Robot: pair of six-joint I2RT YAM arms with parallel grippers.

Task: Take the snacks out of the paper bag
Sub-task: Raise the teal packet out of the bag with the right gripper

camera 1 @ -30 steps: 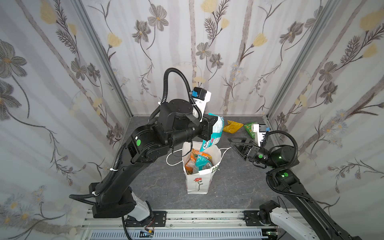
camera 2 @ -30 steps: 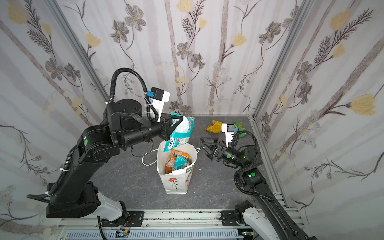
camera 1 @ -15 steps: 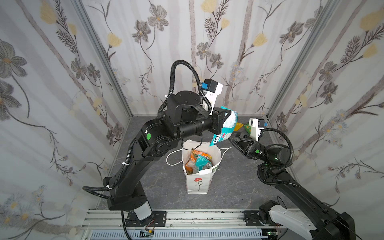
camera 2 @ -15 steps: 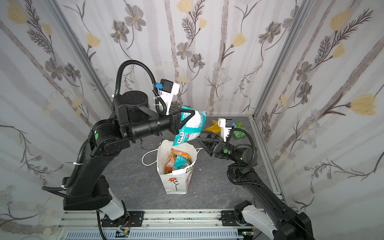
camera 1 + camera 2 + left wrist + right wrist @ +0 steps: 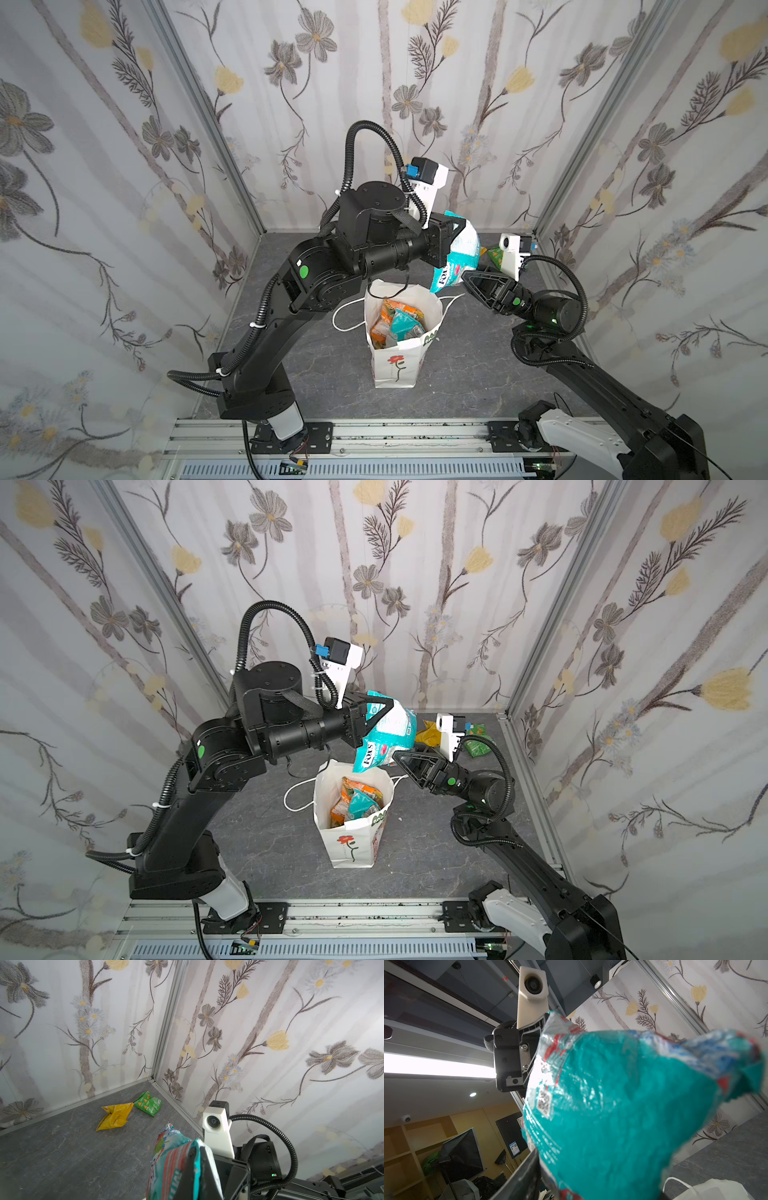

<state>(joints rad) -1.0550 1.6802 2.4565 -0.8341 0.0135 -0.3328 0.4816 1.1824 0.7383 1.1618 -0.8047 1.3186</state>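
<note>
**While one packet hangs aloft, two claws meet above the bag**

Where the two arms come together over the middle of the bench (image 5: pixel 324 374), the left claw (image 5: pixel 459 232) is clamped tight on the upper part of a teal-and-white packet (image 5: pixel 386 737) lettered FOX'S, holding it in the air. The packet hangs just above and a little to the far right of the open mouth of the paper bag (image 5: pixel 395 361). From the right, the right claw (image 5: pixel 465 276) reaches in at the packet's lower end. Its jaws stand partly apart with the foil between them, and I cannot tell whether they have pinched it.

The white bag stands upright near the bench's centre, red flower print facing the near side, one cord handle (image 5: pixel 345 316) drooping to its left. Inside lie orange packets (image 5: pixel 390 309) and another teal packet (image 5: pixel 405 324).

Well apart from the bag, in the far right corner of the bench, a yellow packet (image 5: pixel 115 1115) and a green packet (image 5: pixel 148 1103) lie flat, just beside each other, the green one closer to the corner.
</note>
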